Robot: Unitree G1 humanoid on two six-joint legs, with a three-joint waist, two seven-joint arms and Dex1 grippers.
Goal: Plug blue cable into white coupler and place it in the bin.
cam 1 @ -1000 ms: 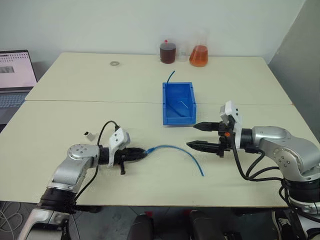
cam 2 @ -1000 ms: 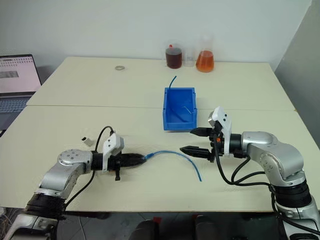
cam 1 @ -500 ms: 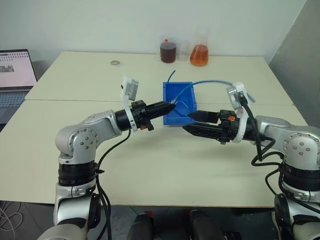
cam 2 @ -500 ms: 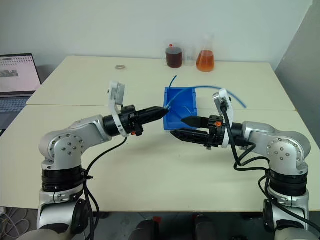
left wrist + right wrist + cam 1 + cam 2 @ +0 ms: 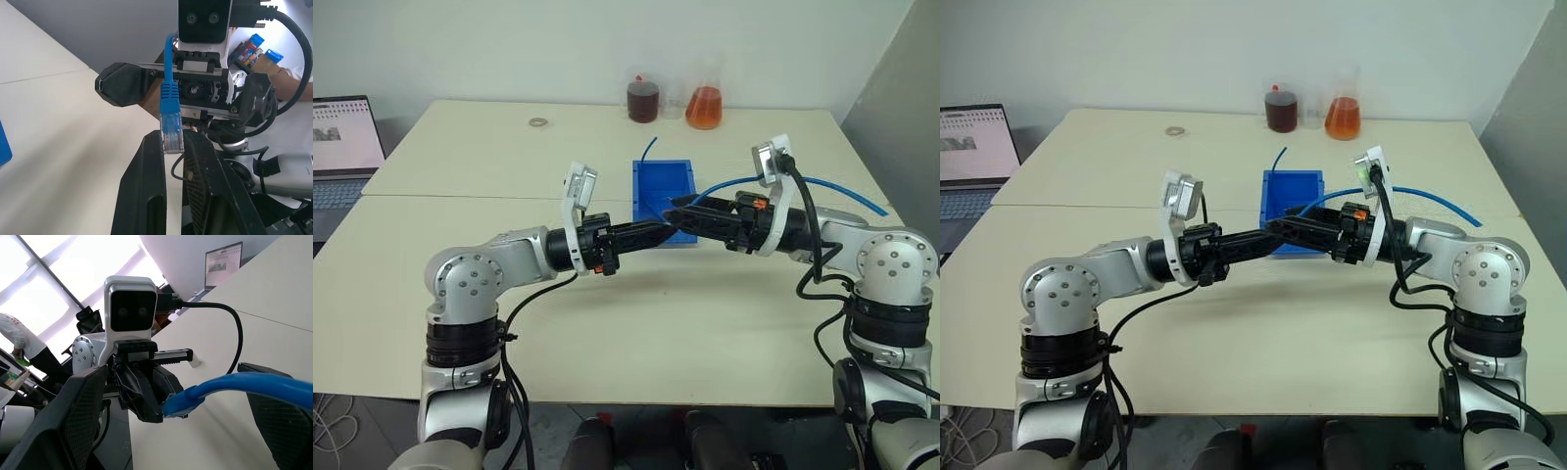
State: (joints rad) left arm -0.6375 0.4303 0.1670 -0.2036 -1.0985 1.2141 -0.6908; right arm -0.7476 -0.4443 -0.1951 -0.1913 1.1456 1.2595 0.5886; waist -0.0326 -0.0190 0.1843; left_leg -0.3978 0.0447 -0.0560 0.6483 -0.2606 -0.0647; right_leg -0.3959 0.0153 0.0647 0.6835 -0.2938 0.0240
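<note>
Light-blue network cable (image 5: 822,181) with its small clear plug (image 5: 172,138) is sitting pinched between the black fingers (image 5: 146,196) of our left gripper (image 5: 664,228), plug end pointing back in between the fingertips. We are holding both grippers raised above the cream table (image 5: 607,323), tip to tip. Our right gripper (image 5: 677,209) is facing the left one with its jaws spread wide, the cable passing between its two fingers (image 5: 83,416) without being squeezed. The cable is trailing back past our right wrist. Just beyond the meeting fingertips we are seeing the rectangular bright-blue plastic bin (image 5: 651,191) on the table.
</note>
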